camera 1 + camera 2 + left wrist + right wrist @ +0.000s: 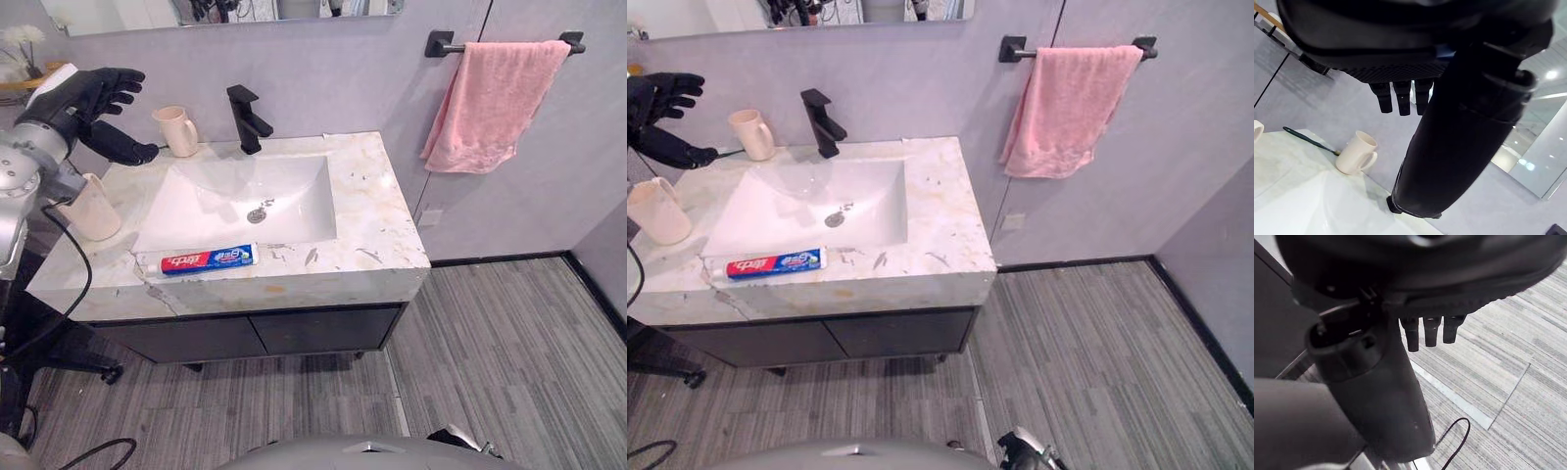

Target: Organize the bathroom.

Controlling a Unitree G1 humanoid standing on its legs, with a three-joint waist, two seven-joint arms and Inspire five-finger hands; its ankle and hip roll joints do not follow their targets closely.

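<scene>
Marble-patterned and pale, the desk (377,250) carries a white sink basin (211,211) with a metal drain (257,213) in its floor and a black faucet (247,118) at its back edge. A toothpaste box (207,259) in red and blue lies flat on the front strip of the desk, just ahead of the basin and parallel to the front edge. A cream mug (177,130) stands upright at the back, left of the faucet and close to the wall. A second cream cup (92,207) stands on the desk's left side, beside the basin.

The left robot hand (90,98) hovers above the back left corner of the desk, its fingers spread and relaxed, the thumb pointing toward the mug, holding nothing. In the left wrist view a thin dark green item, probably a toothbrush (1310,141), lies on the desk with one end near the mug; its head is too small to make out clearly.

The right robot hand (1376,401) shows in its own wrist view above grey wood-grain floor (1508,362), fingers straight and apart, nothing in its grasp.

A pink towel (490,103) hangs over a black towel bar (443,43) on the wall to the right of the desk. A mirror (147,12) runs along the wall above the faucet. Dark cabinet doors (245,335) sit below the desk top.
</scene>
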